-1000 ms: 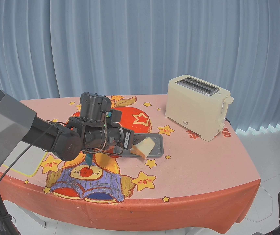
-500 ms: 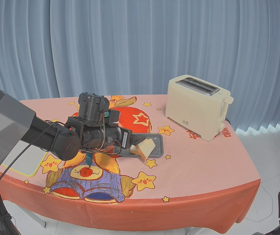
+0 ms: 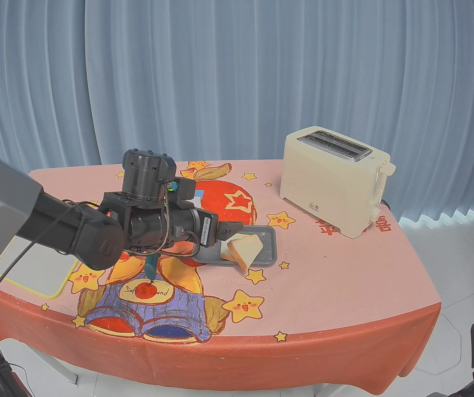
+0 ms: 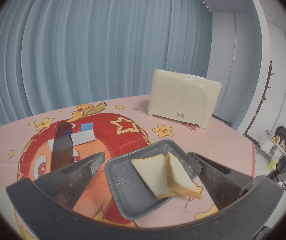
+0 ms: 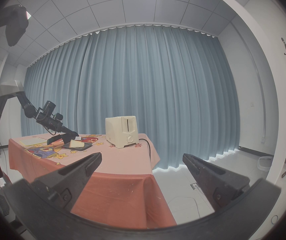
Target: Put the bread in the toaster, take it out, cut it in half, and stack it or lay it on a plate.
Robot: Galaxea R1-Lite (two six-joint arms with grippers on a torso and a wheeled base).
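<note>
Head view: we see the left gripper [image 3: 231, 237] draw back from the bread [image 3: 245, 249] over the last second, its jaws spread wide and empty. Two bread halves sit on the grey tray [image 3: 269, 241], one leaning on the other. We judge the plating done and the task near its end. The right gripper [image 5: 141, 157] hangs wide open, well off the table. The toaster [image 3: 331, 180] carries a small dark mark and the tablecloth [image 3: 331, 288] has red characters; we don't transcribe either.

Left tool [image 4: 145, 157] and right tool [image 5: 142, 156] gape empty.
</note>
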